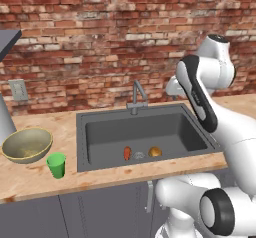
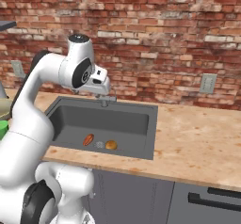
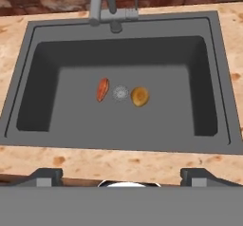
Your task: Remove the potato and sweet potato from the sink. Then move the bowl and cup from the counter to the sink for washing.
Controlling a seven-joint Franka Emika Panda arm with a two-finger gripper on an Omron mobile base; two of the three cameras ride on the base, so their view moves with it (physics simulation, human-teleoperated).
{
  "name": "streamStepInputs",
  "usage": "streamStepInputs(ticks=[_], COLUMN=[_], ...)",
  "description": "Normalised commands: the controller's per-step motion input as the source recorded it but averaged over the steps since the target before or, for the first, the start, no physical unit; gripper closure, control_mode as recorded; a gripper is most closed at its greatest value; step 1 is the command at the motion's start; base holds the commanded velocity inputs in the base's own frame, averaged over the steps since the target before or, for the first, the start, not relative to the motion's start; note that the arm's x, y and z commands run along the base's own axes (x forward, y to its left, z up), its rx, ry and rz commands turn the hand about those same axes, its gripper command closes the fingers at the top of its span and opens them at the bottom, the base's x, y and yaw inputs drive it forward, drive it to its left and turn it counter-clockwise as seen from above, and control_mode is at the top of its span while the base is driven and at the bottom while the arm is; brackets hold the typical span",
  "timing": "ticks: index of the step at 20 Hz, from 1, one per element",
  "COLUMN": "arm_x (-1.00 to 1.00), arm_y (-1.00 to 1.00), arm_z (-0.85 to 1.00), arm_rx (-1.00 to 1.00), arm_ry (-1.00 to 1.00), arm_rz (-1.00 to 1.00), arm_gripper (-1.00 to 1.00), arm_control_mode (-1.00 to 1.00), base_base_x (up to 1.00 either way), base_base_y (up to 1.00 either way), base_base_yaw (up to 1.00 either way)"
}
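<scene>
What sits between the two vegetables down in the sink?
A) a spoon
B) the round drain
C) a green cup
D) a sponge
B: the round drain lies on the sink floor between the sweet potato and the potato.

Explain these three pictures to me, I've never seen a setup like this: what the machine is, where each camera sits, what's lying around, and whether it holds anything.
The machine is a white robot arm on a driving base, in a rendered kitchen. Two pictures come from cameras on the base, behind the arm to its left and right. The third looks down from the arm's hand; the dark tips at its bottom are the tool, standing wide open and holding nothing.

Below it is a dark grey sink with a tap. On its floor lie a sweet potato and a potato, either side of the drain. On the wooden counter left of the sink stand an olive bowl and a green cup.
</scene>
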Motion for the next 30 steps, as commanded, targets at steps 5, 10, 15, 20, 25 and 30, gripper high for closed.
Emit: streamStepInputs(ticks=[5, 10, 15, 20, 25, 30], arm_x=[0.0, 0.0, 0.0, 0.0, 0.0, 0.0], arm_y=[-0.13, -0.12, -0.14, -0.13, -0.1, -0.07], arm_z=[-0.1, -0.11, -0.12, -0.13, -0.16, -0.16], arm_rx=[-0.03, -0.06, -0.03, 0.0, 0.0, 0.0], arm_ry=[0.0, 0.0, 0.06, 0.04, 0.0, 0.0], arm_rz=[0.0, 0.0, 0.04, 0.03, 0.07, 0.09], arm_gripper=[-1.0, -1.0, -1.0, -1.0, -1.0, -1.0], arm_control_mode=[-1.0, -1.0, -1.0, -1.0, -1.0, -1.0], base_base_x=[0.0, 0.0, 0.0, 0.0, 0.0, 0.0], base_base_y=[0.0, 0.0, 0.0, 0.0, 0.0, 0.0], base_base_yaw=[0.0, 0.0, 0.0, 0.0, 0.0, 0.0])
